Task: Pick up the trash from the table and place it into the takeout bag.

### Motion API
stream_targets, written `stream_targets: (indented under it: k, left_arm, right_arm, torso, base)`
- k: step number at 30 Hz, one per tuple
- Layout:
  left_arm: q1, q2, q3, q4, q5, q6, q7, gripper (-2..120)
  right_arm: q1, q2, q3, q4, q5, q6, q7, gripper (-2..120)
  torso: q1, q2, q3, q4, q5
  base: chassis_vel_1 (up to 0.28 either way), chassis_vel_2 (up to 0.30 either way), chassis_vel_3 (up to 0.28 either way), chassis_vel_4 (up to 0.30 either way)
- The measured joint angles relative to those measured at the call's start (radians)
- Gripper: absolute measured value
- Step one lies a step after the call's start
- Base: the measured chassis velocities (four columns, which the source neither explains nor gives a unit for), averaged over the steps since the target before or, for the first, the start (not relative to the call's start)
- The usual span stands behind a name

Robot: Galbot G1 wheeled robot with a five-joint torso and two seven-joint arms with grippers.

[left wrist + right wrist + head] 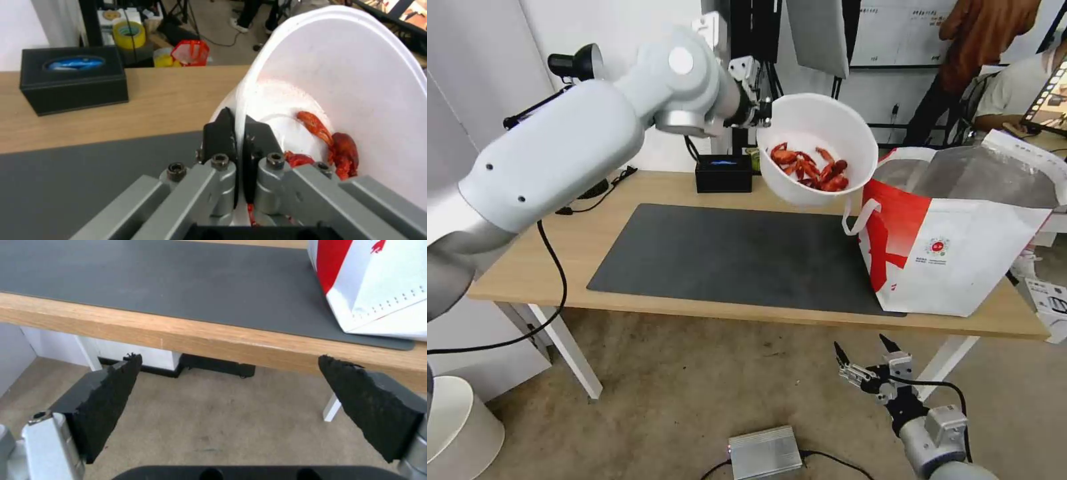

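**Bowl of shells held aloft beside the bag**

The right pincer (864, 352) hangs low before the table (627, 193), spread wide and holding nothing. The left pincer (238, 133) clamps the rim of the white bowl of crayfish shells (817, 150), lifted and tilted above the dark grey mat (727, 257), just beside the takeout bag (954, 260).

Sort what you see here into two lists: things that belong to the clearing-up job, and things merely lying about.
Job:
- white bowl of crayfish shells, pinched at its rim by the left gripper
- takeout bag
- table
- right gripper, open, below the table edge

Lying about:
- black box
- tape roll
- silver box on the floor
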Motion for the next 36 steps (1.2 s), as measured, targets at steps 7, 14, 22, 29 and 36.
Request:
stream_targets:
  k: [7, 14, 22, 29, 36]
  left_arm:
    - [-0.029, -0.038, 0.010, 0.042, 0.000, 0.000, 0.013, 0]
    - [-0.086, -0.063, 0.036, 0.102, 0.001, 0.000, 0.044, 0]
    - [-0.116, -0.099, 0.048, 0.149, 0.002, 0.000, 0.062, 0]
    - [-0.120, -0.149, 0.047, 0.193, 0.009, 0.000, 0.077, 0]
    - [-0.121, -0.215, 0.043, 0.245, 0.032, 0.000, 0.096, 0]
  right_arm:
    - [0.000, 0.000, 0.000, 0.000, 0.000, 0.000, 0.000, 100]
    - [0.000, 0.000, 0.000, 0.000, 0.000, 0.000, 0.000, 100]
    - [0.000, 0.000, 0.000, 0.000, 0.000, 0.000, 0.000, 100]
    - [0.000, 0.000, 0.000, 0.000, 0.000, 0.000, 0.000, 100]
    - [0.000, 0.000, 0.000, 0.000, 0.000, 0.000, 0.000, 100]
  torso:
    - [0.000, 0.000, 0.000, 0.0001, 0.0000]
    - [0.000, 0.000, 0.000, 0.0003, -0.0001]
    - [0.000, 0.000, 0.000, 0.0001, -0.0001]
    - [0.000, 0.000, 0.000, 0.0001, 0.0000]
    - [0.000, 0.000, 0.000, 0.0001, 0.0001]
  base:
    - [0.000, 0.000, 0.000, 0.000]
    - [0.000, 0.000, 0.000, 0.000]
    - [0.000, 0.000, 0.000, 0.000]
    - [0.000, 0.000, 0.000, 0.000]
    - [0.000, 0.000, 0.000, 0.000]
